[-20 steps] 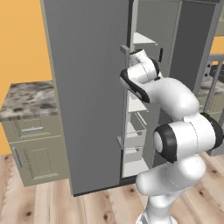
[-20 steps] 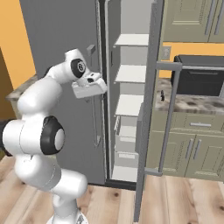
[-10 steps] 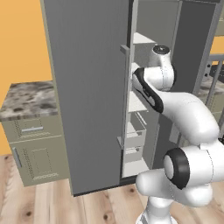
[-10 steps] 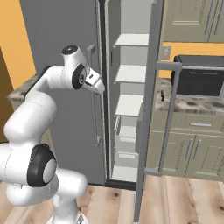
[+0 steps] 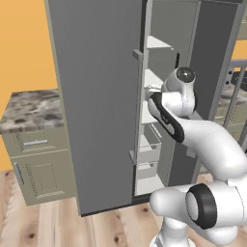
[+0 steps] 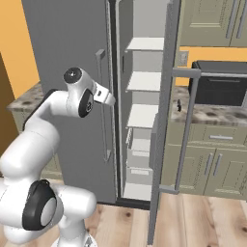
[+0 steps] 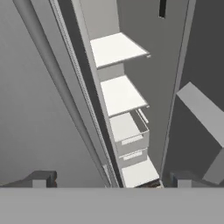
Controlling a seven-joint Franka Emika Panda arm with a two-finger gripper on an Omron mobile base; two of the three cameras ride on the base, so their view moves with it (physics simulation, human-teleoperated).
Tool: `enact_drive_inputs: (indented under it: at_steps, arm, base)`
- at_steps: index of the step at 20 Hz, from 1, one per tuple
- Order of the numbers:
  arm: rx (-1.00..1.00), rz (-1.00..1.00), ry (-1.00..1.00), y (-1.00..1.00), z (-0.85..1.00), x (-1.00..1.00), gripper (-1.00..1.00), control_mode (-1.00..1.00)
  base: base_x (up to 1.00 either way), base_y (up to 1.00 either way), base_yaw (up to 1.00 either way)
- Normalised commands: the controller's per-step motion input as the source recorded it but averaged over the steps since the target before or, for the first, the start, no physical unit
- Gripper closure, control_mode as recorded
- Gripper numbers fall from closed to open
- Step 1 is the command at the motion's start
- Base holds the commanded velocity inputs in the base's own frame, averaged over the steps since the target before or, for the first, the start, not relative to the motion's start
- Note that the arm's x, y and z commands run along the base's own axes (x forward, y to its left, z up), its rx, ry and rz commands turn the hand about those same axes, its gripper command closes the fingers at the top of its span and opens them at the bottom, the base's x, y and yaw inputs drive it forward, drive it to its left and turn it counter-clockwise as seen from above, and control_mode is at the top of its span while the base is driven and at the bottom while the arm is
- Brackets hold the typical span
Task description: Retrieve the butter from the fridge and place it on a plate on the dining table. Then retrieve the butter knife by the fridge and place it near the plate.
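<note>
- Your pincer (image 7: 109, 179) hangs released, fingertips wide, facing the fridge (image 5: 96, 96) gap.
- Hand view shows you bare white shelves (image 7: 118, 48); no butter discernible.
- Right base view shows the microwave (image 6: 219, 89).

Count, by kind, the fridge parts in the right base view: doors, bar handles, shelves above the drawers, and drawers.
fridge doors: 2
bar handles: 2
white shelves above the drawers: 3
drawers: 2
Total: 9
</note>
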Motion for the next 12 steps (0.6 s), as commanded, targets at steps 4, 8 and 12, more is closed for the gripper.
enact_drive_inputs:
  at_steps: [4,8,12]
  arm:
    - [0.01,0.1,0.02,0.08,0.05,0.02,-1.0,-1.0]
    - [0.0,0.21,0.03,0.28,0.21,0.02,-1.0,-1.0]
    - [-0.07,0.09,-0.01,0.1,0.17,0.05,-1.0,-1.0]
  base:
    - [0.0,0.0,0.0]
    - [0.0,0.0,0.0]
    - [0.0,0.0,0.0]
